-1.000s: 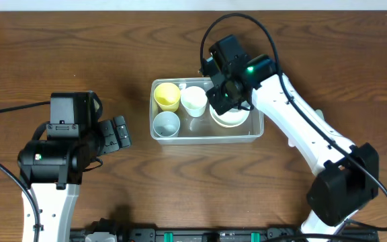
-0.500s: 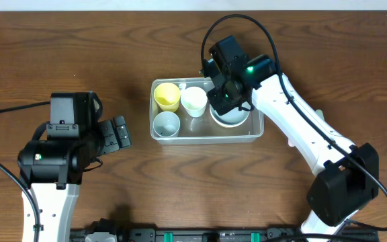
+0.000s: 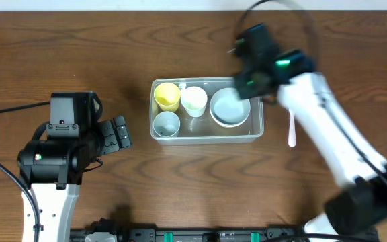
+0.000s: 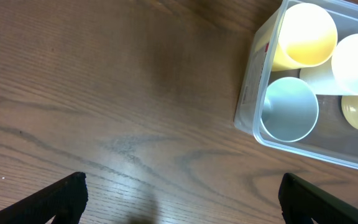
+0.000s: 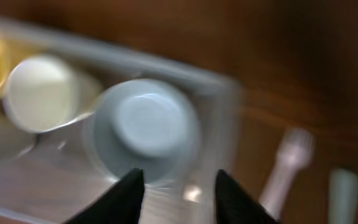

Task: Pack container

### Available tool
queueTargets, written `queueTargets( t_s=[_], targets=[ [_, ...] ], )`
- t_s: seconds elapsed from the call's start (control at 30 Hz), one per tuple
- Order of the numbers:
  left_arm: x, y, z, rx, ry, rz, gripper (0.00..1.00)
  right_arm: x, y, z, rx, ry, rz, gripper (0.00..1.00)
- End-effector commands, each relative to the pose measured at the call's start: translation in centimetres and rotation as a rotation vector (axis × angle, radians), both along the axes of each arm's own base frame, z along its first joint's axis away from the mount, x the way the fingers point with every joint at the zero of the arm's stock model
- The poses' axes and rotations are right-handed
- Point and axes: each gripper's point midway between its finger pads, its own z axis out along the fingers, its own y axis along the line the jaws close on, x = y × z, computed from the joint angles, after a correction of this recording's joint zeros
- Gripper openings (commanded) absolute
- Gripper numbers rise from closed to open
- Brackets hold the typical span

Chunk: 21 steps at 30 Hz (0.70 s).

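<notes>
Dark wood-grain table (image 3: 59, 47) carries the clear container (image 3: 207, 138) at its centre. The right gripper (image 5: 179, 199) hangs by the container's far right corner, fingers (image 5: 128, 193) moderately apart and holding nothing, with a pale-blue bowl (image 5: 145, 127) inside the container below them. Its arm, blurred, reaches in from the right. The left gripper (image 4: 182, 205) is spread wide and empty over bare wood, well left of the container. A sticker (image 4: 248, 87) on the container's end wall is unreadable.

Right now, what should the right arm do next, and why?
Probably move the right fingers over the pale utensil lying beside the container and descend: they are open and empty, and that utensil is not yet packed.
</notes>
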Motion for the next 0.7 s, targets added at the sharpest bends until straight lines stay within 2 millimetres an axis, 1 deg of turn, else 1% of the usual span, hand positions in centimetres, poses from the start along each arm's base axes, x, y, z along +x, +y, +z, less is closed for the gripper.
queueTargets(
  t_s=[0.0, 0.03, 0.07, 0.1, 0.13, 0.2, 0.27, 0.33, 0.4, 0.47, 0.57, 0.67],
  targets=[
    [-0.2, 0.3, -0.2, 0.011, 0.009, 0.009, 0.98, -0.6, -7.9, 4.9, 0.01, -0.108, -0.255, 0.53],
    [-0.2, 0.3, -0.2, 0.011, 0.009, 0.009, 0.98, -0.9, -9.7, 5.2, 0.011, -0.108, -0.299, 0.58],
    [-0.2, 0.3, -0.2, 0.011, 0.009, 0.009, 0.98, -1.5, -11.7, 5.4, 0.002, -0.099, -0.345, 0.6],
    [-0.2, 0.3, -0.2, 0.011, 0.009, 0.009, 0.98, -2.1, -13.6, 5.2, -0.01, -0.078, -0.386, 0.61],
    [-0.2, 0.3, -0.2, 0.011, 0.009, 0.009, 0.98, -2.7, -14.9, 4.9, -0.021, -0.051, -0.416, 0.61],
    [-0.2, 0.3, -0.2, 0.011, 0.008, 0.009, 0.98, -4.2, -17.2, 3.7, -0.045, 0.027, -0.464, 0.62],
    [-0.2, 0.3, -0.2, 0.011, 0.008, 0.009, 0.98, -5.2, -18.5, 2.3, -0.053, 0.095, -0.503, 0.63],
    [-0.2, 0.3, -0.2, 0.011, 0.009, 0.009, 0.98, -5.4, -18.9, 0.8, -0.062, 0.137, -0.514, 0.63],
    [-0.2, 0.3, -0.2, 0.011, 0.01, 0.009, 0.98, -5.1, -18.7, -1.1, -0.065, 0.163, -0.507, 0.64],
    [-0.3, 0.3, -0.2, 0.009, 0.013, 0.012, 0.98, -4.7, -18.3, -3.1, -0.07, 0.184, -0.492, 0.64],
    [-0.4, 0.3, -0.3, 0.009, 0.02, 0.012, 0.98, -4.1, -17.3, -6.8, -0.078, 0.225, -0.461, 0.65],
    [-0.4, 0.3, -0.3, 0.009, 0.02, 0.012, 0.98, -3.1, -16.5, -9.9, -0.084, 0.248, -0.432, 0.66]
  ],
)
